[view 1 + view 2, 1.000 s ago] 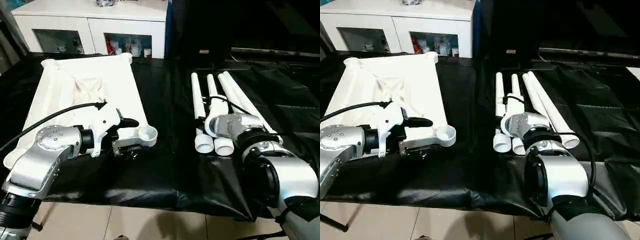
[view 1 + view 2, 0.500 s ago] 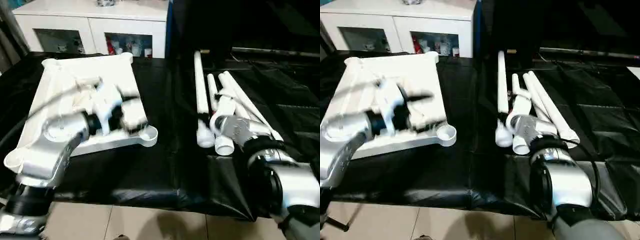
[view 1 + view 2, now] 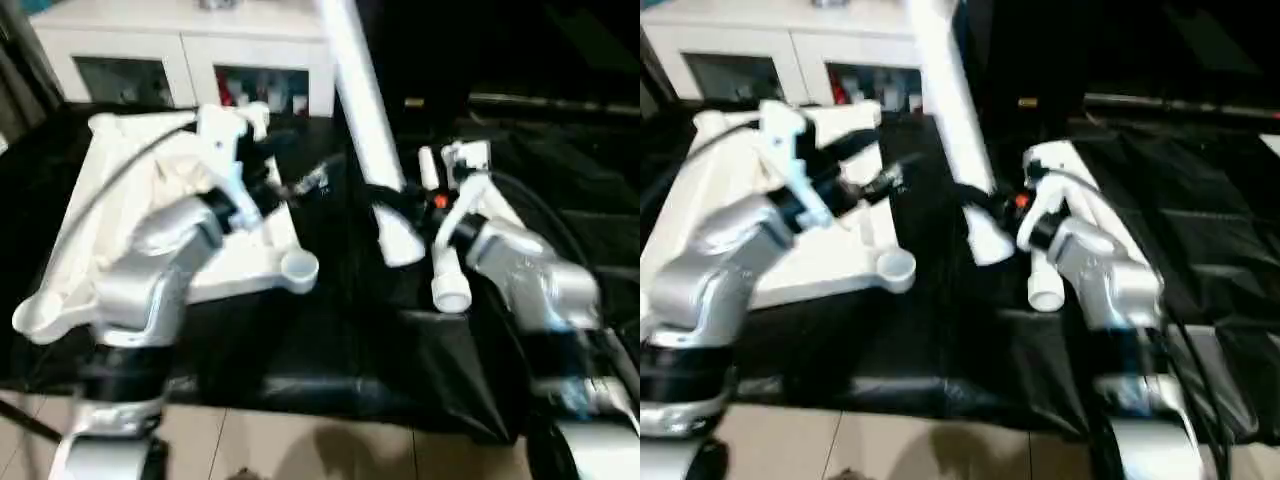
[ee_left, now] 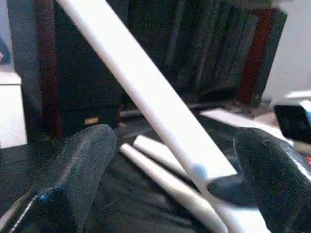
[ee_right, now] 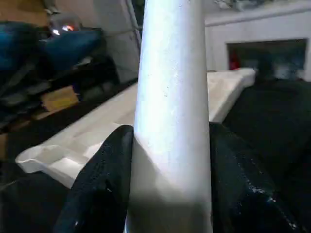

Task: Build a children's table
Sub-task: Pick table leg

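We see the right gripper (image 3: pixel 385 195) pinching one white leg (image 3: pixel 355 90), raised steeply above the black cloth (image 3: pixel 330 330); the left gripper (image 3: pixel 300 170), fingers spread wide, hovers over the tabletop (image 3: pixel 110 190)

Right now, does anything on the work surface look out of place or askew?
Only one leg: the right gripper holds it steeply tilted above the black cover while the other legs lie flat. That's handling, not damage. The tabletop lies underside up.
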Motion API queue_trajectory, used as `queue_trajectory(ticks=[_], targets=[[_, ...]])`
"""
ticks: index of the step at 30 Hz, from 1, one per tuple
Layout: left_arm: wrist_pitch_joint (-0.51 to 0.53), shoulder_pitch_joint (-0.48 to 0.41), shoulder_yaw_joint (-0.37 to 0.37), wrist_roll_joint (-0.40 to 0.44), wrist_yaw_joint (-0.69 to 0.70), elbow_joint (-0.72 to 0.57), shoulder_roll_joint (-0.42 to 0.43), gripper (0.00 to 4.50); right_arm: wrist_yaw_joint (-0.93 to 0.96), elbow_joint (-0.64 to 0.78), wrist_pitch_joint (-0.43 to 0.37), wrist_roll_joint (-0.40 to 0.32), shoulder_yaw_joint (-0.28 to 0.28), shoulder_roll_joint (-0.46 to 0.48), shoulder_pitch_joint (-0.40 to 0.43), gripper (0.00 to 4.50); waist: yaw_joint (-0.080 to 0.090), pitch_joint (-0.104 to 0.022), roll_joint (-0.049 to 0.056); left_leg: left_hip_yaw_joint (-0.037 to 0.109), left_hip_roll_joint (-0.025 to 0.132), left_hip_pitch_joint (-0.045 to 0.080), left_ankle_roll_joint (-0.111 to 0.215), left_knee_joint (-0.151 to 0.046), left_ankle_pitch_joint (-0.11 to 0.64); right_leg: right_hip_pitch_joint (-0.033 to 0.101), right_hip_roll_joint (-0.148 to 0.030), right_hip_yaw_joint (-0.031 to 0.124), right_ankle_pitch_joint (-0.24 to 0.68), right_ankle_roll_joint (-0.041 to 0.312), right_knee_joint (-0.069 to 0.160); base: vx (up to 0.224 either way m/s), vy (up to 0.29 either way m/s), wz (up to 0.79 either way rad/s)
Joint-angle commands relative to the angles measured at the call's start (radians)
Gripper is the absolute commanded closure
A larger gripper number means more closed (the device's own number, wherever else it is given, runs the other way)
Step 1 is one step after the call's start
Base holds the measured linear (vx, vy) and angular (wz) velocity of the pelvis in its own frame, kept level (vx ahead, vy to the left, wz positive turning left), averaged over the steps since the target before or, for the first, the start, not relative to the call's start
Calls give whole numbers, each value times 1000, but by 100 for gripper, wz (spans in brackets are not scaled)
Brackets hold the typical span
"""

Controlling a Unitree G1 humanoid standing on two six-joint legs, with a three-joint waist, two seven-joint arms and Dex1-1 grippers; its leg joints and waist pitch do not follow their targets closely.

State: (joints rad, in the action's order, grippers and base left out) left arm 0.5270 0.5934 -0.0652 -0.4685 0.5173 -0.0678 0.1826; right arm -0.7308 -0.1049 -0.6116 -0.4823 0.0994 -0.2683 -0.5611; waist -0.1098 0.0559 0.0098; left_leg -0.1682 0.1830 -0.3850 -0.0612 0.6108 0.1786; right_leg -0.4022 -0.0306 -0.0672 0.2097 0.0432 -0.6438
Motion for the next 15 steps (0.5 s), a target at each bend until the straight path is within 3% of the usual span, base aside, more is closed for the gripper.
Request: queue_trajectory(ticks=[1, 3, 7, 11, 15], targets=[[56, 25, -32, -77, -30, -25, -29, 0, -23, 98, -35, -41, -23, -11, 39, 262, -6, -68, -4, 13, 40, 10, 28, -56, 105, 63, -99, 60, 198, 104, 99, 0, 0, 0], [115, 47, -58, -135, -64, -28, -72, 0, -32, 204, -72, -76, -55, -16, 101, 262, -9, -70, -4, 14, 39, 7, 35, -56, 97, 63, -98, 59, 189, 105, 99, 0, 0, 0], [161, 71, -72, -175, -93, -2, -104, 0, -37, 268, -92, -71, -110, -11, 140, 263, -8, -70, -2, 18, 40, 7, 36, -58, 103, 61, -97, 56, 206, 93, 102, 0, 0, 0], [203, 74, -74, -192, -112, 4, -115, 0, -32, 274, -87, -55, -126, -8, 140, 263, -7, -68, -3, 18, 41, 9, 29, -58, 117, 58, -100, 57, 231, 87, 107, 0, 0, 0], [265, 75, -102, -234, -167, -2, -137, 0, 16, 258, -70, -20, -128, -2, 129, 263, -7, -70, 0, 20, 42, 9, 21, -59, 108, 58, -98, 56, 200, 93, 103, 0, 0, 0]])
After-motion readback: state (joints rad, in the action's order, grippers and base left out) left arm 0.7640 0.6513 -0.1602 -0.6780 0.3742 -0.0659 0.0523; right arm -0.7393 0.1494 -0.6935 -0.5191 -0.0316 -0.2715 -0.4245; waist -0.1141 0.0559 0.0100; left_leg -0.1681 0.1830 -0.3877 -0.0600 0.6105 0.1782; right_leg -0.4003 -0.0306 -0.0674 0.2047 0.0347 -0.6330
